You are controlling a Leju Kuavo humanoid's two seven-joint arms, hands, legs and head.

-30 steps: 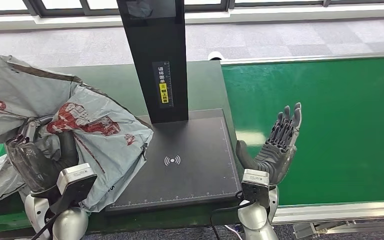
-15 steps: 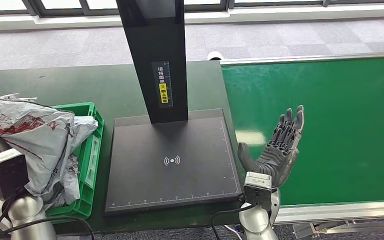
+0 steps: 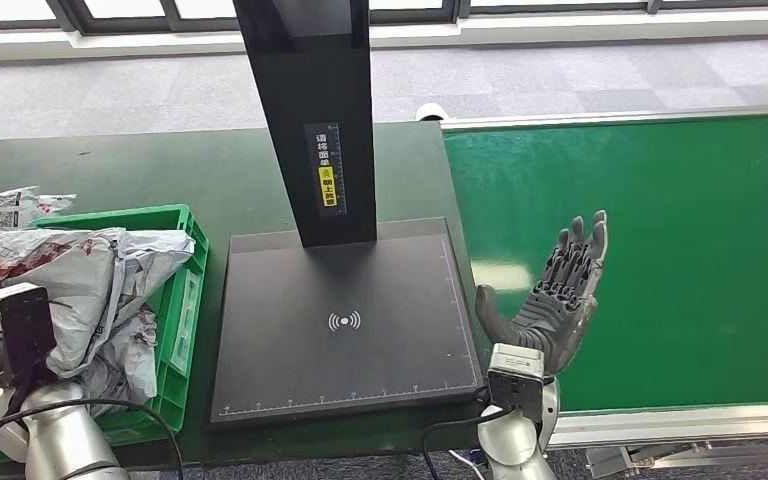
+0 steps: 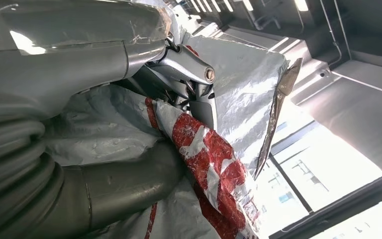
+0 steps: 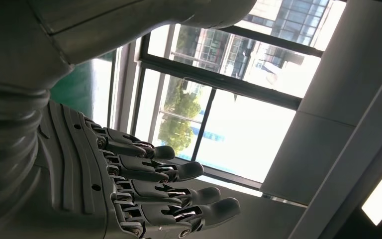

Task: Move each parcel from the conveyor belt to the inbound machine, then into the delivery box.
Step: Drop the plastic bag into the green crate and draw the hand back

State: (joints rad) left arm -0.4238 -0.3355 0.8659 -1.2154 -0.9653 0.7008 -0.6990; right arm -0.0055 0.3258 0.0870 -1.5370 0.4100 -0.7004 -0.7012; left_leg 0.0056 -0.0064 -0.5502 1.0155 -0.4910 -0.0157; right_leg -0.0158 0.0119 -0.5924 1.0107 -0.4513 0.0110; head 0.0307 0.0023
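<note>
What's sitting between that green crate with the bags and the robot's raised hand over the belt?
In the head view, the black scanner platform with its upright column lies between the green crate and the open right hand.

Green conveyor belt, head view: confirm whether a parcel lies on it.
No: the green conveyor belt is bare, with just the open right hand raised over its near edge.

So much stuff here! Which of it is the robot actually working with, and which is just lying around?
Part of the job:
- grey parcel, held by the left hand, at the green delivery box
- black inbound machine
- green conveyor belt
- right hand, open above the belt

Just lying about:
- another parcel beside the box
- dark green table
</note>
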